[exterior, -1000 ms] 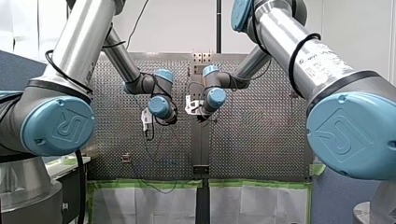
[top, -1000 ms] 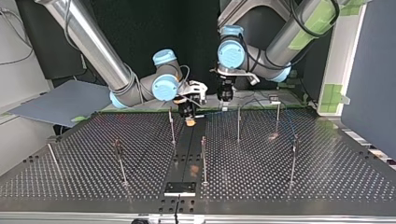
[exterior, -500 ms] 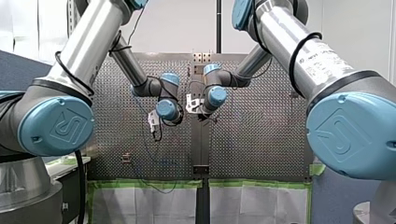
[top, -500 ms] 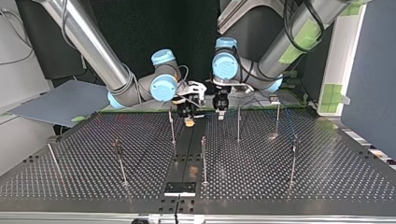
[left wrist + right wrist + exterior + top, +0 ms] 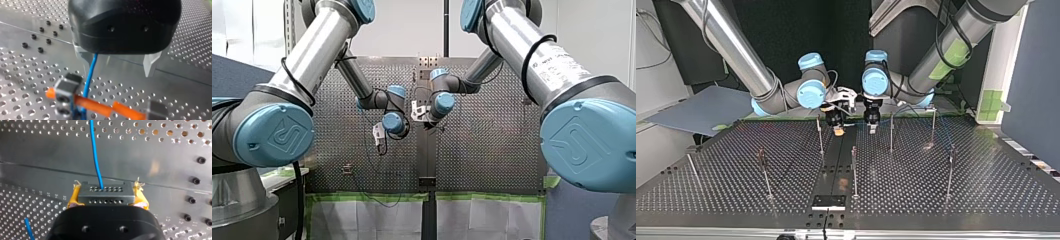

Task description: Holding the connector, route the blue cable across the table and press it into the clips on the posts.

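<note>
**Cable hand-over at the table's centre.** My right gripper (image 5: 107, 193) is clamping the grey connector (image 5: 105, 198) between its yellow pads (image 5: 74, 195), with the blue cable (image 5: 96, 157) running out ahead of it over the table (image 5: 155, 167). My left gripper (image 5: 118, 65) is hovering with its metal fingers (image 5: 150, 62) apart, the cable passing beside one finger. In the top view both are hanging at upper centre, near the posts (image 5: 891, 132).

A UR logo stands on each big blue joint cap (image 5: 274, 137).
</note>
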